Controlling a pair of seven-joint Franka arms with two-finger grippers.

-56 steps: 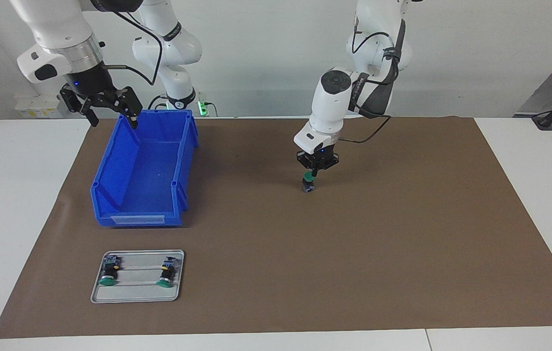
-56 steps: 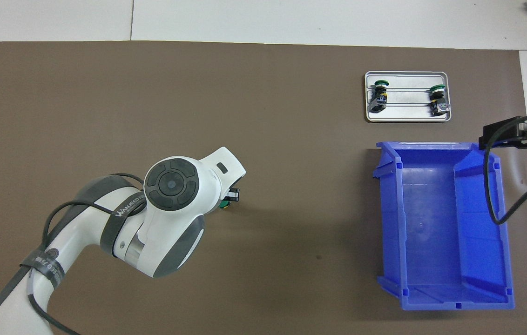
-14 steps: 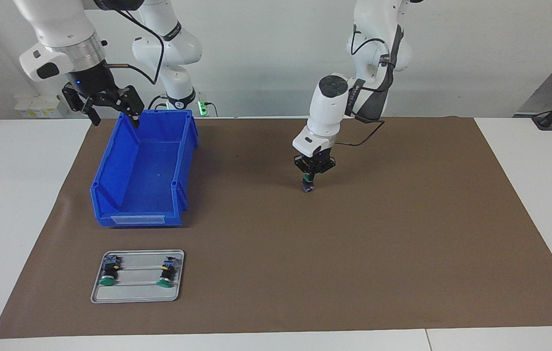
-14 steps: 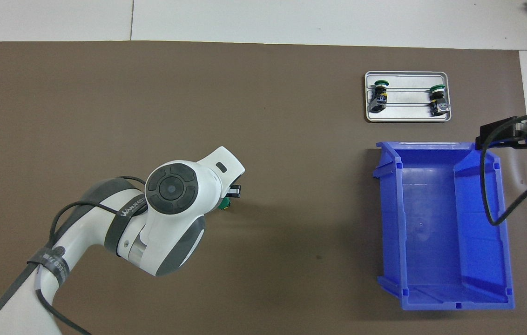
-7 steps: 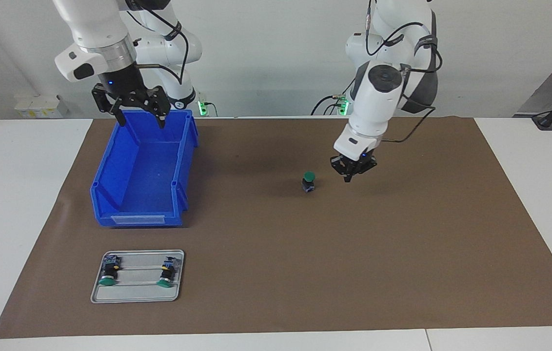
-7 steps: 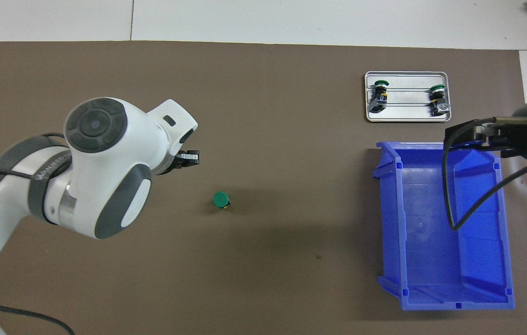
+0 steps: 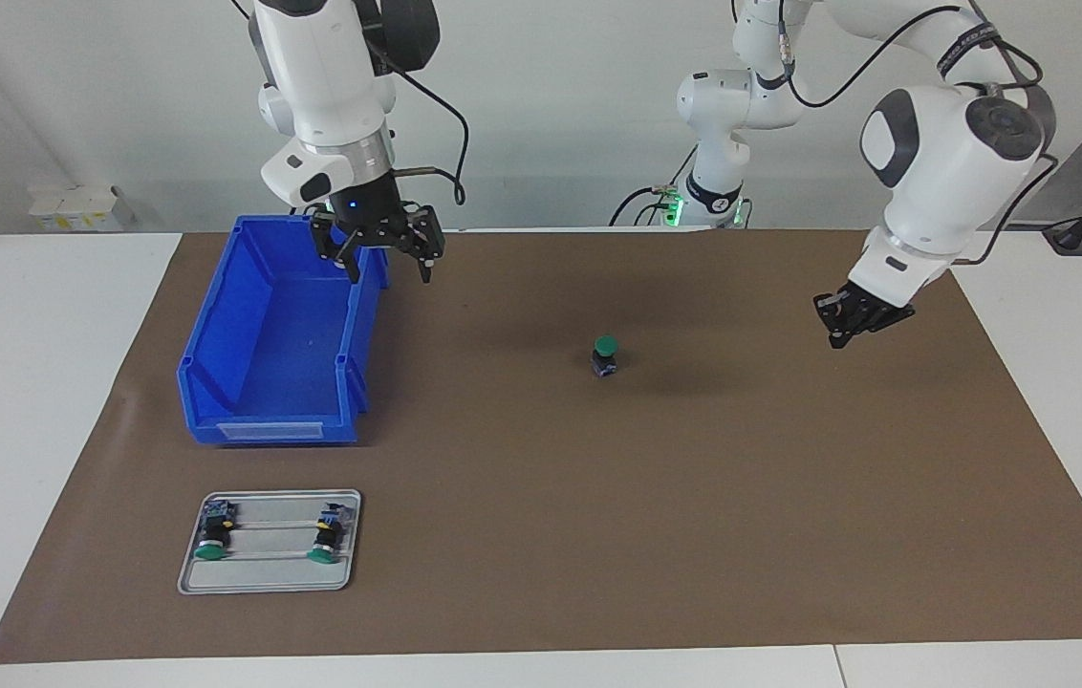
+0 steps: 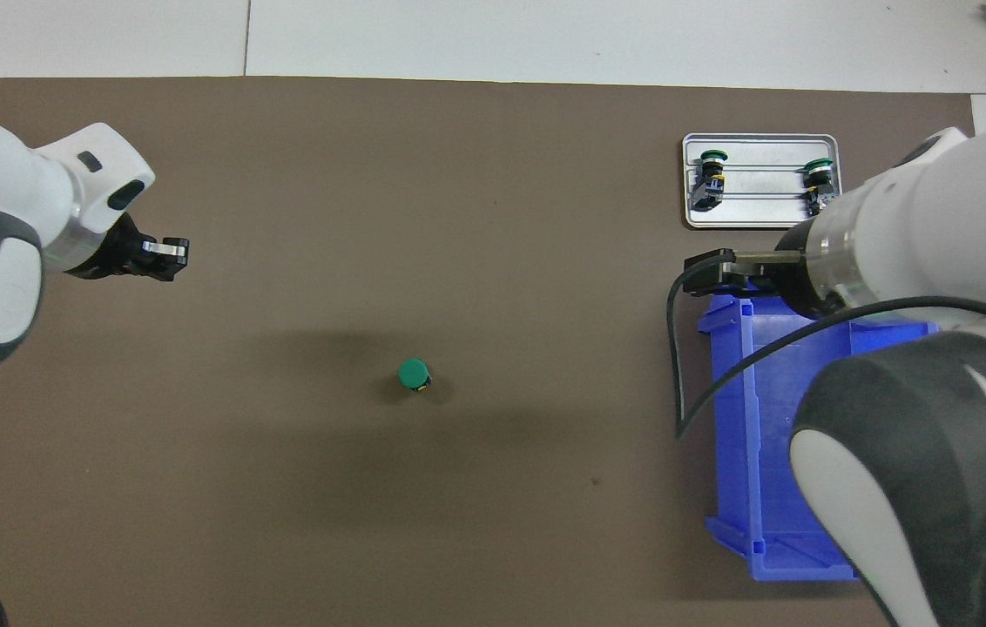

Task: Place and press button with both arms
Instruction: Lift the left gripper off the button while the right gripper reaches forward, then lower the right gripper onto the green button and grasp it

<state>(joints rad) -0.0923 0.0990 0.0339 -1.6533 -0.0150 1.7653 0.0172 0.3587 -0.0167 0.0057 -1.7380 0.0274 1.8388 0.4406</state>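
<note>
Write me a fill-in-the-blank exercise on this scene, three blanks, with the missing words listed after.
1. The button standing alone on the brown mat has its ____ cap facing up.
2. The metal tray holds ____ more buttons lying on their sides.
3. The right gripper, fingers spread, hangs over the edge of the ____ bin, while the left gripper is up over bare mat at the left arm's end.

Missing words: green; two; blue

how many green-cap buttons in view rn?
3. One button stands upright, alone on the brown mat mid-table. Two more buttons lie on their sides in the metal tray, farther from the robots than the blue bin. None visible in the bin.
</note>
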